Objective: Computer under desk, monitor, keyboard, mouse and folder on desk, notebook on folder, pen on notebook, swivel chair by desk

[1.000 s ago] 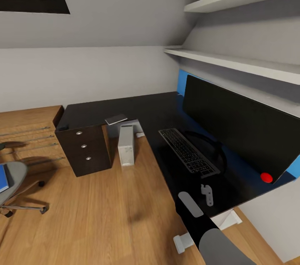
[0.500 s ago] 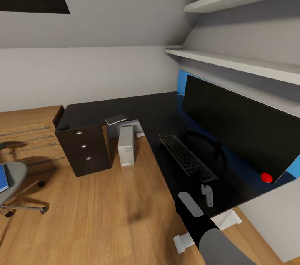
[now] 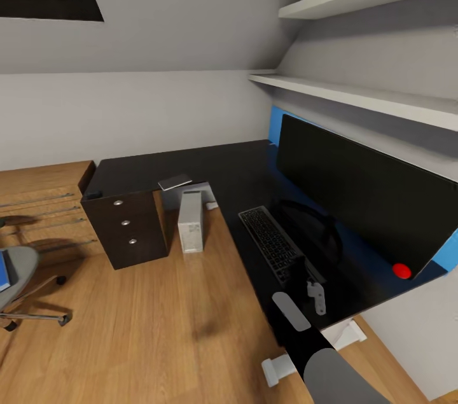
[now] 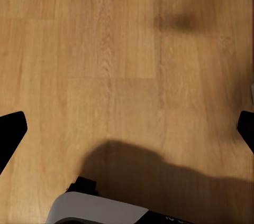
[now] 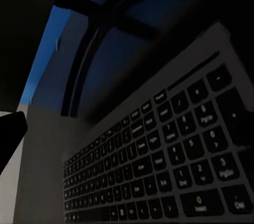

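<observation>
Placing the keyboard (image 3: 275, 243) on the desk (image 3: 210, 165), in front of the monitor (image 3: 362, 197).

The right gripper (image 3: 316, 298) holds its near end, jaws apparently pinching it; next it should lower and release. The left gripper's jaws are spread over the floor (image 4: 106, 49).

Keyboard (image 3: 275, 243) on desk (image 3: 191, 165) before monitor (image 3: 362, 194); computer (image 3: 190, 222) beneath; swivel chair (image 3: 16, 277) far left
</observation>
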